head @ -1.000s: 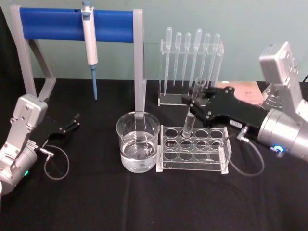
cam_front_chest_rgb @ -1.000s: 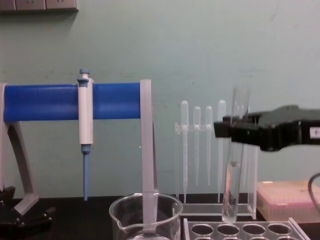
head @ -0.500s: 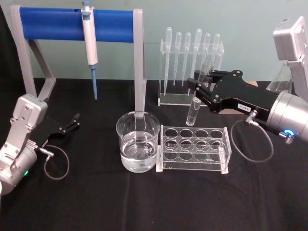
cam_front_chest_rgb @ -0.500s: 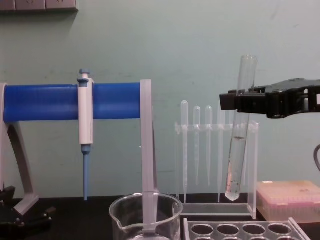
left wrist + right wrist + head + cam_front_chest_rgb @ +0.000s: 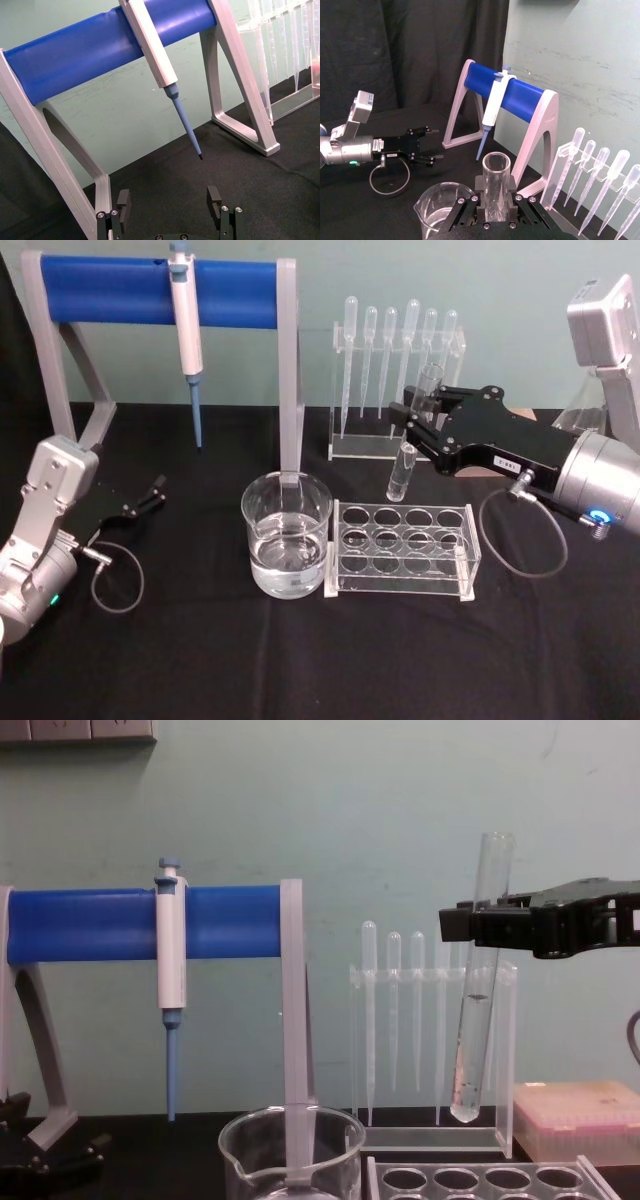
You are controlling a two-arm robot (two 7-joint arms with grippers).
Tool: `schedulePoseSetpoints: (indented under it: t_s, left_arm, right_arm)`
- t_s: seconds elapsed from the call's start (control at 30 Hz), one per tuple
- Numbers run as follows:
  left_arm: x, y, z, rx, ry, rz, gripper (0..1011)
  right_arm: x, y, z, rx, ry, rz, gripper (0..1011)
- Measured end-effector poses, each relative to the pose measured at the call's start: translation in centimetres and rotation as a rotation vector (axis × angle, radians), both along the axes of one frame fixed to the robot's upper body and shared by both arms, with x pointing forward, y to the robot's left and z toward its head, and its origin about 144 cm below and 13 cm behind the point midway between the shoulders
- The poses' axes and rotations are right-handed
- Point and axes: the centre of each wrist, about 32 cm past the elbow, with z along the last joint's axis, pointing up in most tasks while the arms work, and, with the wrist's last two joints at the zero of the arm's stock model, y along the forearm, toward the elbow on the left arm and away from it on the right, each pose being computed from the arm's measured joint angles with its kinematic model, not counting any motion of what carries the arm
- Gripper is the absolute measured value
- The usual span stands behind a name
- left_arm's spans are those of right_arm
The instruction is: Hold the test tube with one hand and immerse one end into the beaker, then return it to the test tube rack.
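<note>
Worktop [image 5: 300, 660]: black cloth. Test tube rack [image 5: 403, 550] at centre, holes vacant; beaker [image 5: 287, 545] of clear liquid just beside its left end. Right gripper [image 5: 410, 425] above the rack's far row, jaws clamped on the test tube [image 5: 475, 1020], which is slightly tilted with its bottom clear of the rack. Left gripper [image 5: 150, 492] parked at left, jaws apart. Pickup judged done; dip and return outstanding.

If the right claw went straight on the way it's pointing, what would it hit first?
Probably the grey upright of the blue-bar stand. The right claw, holding the test tube, points toward it, though depth is unclear.
</note>
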Motion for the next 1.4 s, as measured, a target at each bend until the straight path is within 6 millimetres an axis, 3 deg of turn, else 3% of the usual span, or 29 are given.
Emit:
schedulePoseSetpoints:
  t_s: [1.4]
  left_arm:
    - [0.0,0.0,0.0,0.0,0.0,0.0,1000]
  right_arm:
    - [0.0,0.01,-0.09,-0.002,-0.002,-0.001,227]
